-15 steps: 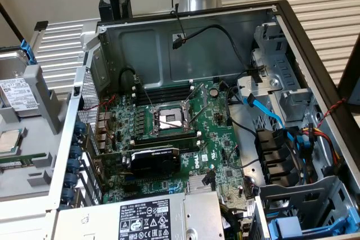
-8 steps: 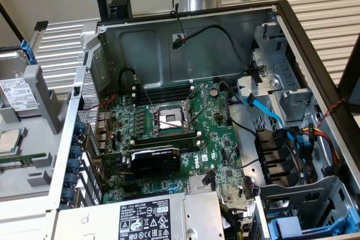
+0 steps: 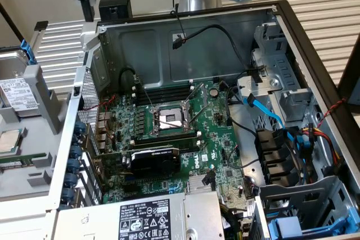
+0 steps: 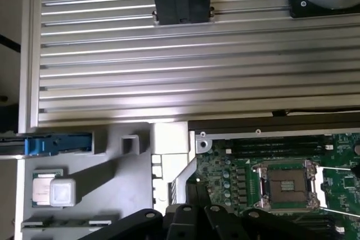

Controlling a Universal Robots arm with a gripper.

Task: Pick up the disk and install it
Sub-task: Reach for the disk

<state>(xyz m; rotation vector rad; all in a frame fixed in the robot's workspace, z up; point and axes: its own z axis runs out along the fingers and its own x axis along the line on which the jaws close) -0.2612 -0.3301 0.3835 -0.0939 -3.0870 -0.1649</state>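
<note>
The power-supply box point(image 3: 194, 212) at the case's lower edge carries a black-and-white label point(image 3: 149, 221). On it the word DELL stands white on black at the top corner, with rows of certification marks and warning pictograms below; the finer lines and the number in its white field are too small to read. On the motherboard point(image 3: 219, 139) a white DELL logo point(image 3: 194, 164) is printed, turned sideways, just beside the graphics card point(image 3: 152, 164). That card's black cover bears a small strip point(image 3: 160, 153) that seems to read NVIDIA. The disk point(image 3: 19, 91) has a white printed sticker, its text illegible. The processor chip point(image 4: 40, 185) shows faint print, also illegible
</note>
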